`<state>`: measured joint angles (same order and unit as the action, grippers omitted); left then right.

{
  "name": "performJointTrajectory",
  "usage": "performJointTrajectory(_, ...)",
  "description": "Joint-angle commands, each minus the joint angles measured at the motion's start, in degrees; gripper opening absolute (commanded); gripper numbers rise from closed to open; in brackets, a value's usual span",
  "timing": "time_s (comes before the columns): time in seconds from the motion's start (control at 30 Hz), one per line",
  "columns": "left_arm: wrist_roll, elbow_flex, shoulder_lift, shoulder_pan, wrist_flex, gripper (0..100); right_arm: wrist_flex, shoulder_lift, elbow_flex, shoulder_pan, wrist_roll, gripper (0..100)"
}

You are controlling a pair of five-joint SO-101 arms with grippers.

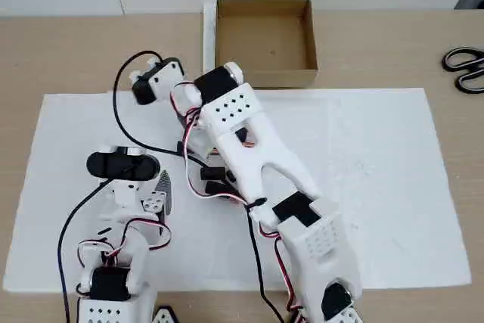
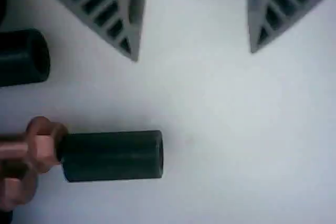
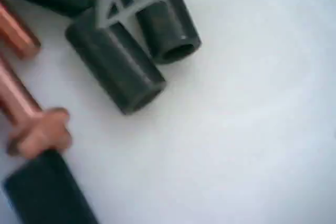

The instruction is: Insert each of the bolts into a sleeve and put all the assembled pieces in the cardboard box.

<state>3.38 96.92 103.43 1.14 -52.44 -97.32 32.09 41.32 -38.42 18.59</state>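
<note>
Through my right wrist camera I count three black sleeves [image 3: 116,72], plus a fourth dark shape at the edge that may be one more, and two copper bolts [image 3: 39,132]. From above I count one cardboard box [image 1: 264,77], one pair of scissors [image 1: 463,68] and one sheet of white paper [image 1: 378,172]. My arms [image 1: 253,145] number two.

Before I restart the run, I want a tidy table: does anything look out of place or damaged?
Nothing looks damaged or spilled. Only the scissors, lying off the white sheet, belong to no part of the job.
</note>
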Motion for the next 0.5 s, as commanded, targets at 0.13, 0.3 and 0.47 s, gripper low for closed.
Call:
performJointTrajectory(0.13,-0.7,-7.3,0.8,6.3,1.1,13,0.9,0.1,3.0,-1.5,0.8,26.3)
performJointTrajectory(0.3,-0.4,-14.1,0.8,21.8,0.8,13,3.1,0.1,3.0,-0.8,0.6,26.3)
performJointTrajectory(0.47,-0.4,-16.7,0.8,32.2,0.2,13,5.8,0.2,3.0,-0.1,0.6,26.3)
